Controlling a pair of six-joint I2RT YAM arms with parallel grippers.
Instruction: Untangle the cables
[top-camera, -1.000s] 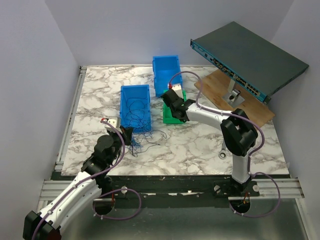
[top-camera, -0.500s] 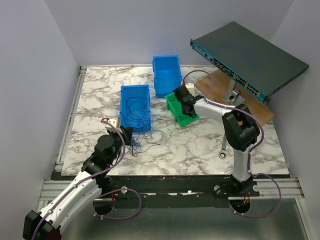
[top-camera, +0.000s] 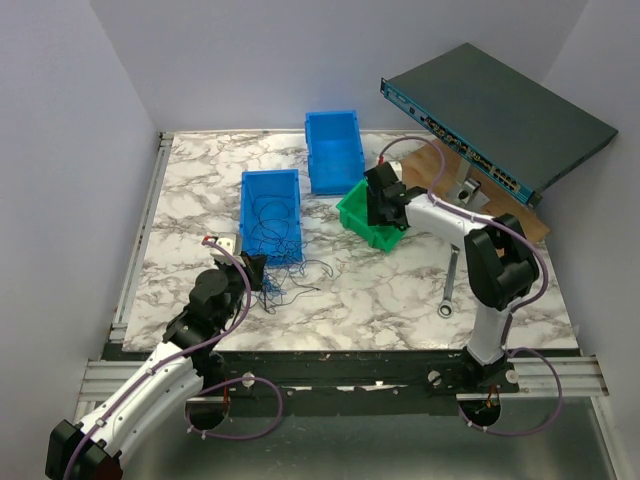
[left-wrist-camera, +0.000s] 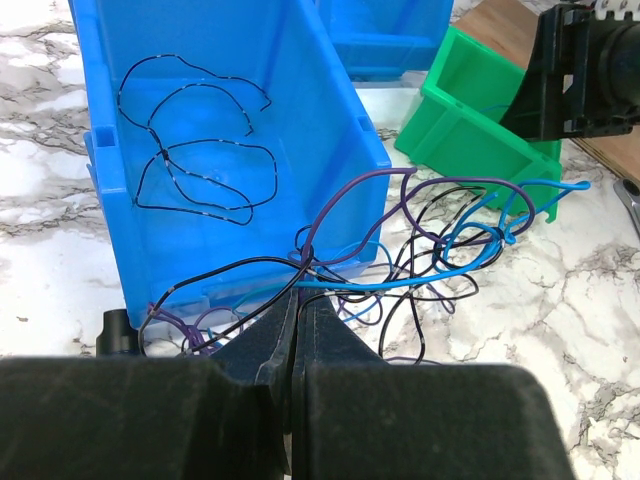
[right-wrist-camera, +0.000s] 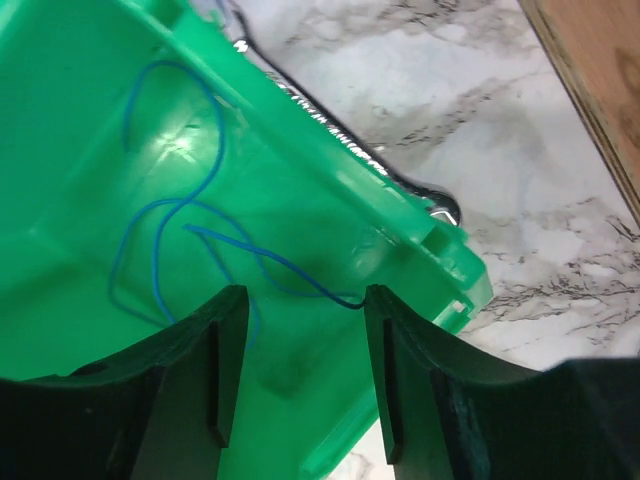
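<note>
A tangle of black, purple and blue cables (top-camera: 288, 277) lies on the marble in front of the near blue bin (top-camera: 270, 190). My left gripper (top-camera: 255, 270) is shut, and the strands (left-wrist-camera: 440, 245) meet right at its tips (left-wrist-camera: 297, 298). My right gripper (top-camera: 385, 208) hovers open over the green bin (top-camera: 352, 212). A single blue cable (right-wrist-camera: 165, 215) lies loose on that bin's floor (right-wrist-camera: 80, 120), one end touching my right finger (right-wrist-camera: 400, 330). Nothing sits between the right jaws (right-wrist-camera: 305, 300). A black cable (left-wrist-camera: 200, 150) lies inside the near blue bin (left-wrist-camera: 330, 130).
A second blue bin (top-camera: 333, 150) stands behind the green one. A network switch (top-camera: 500, 115) rests tilted on a stand over a wooden board (top-camera: 435, 175) at the back right. A wrench (top-camera: 447, 290) lies on the marble near the right arm.
My right gripper has swung to the right, the green bin has shifted and turned with it, and the jaws have opened. The left arm and the tangle have not moved.
</note>
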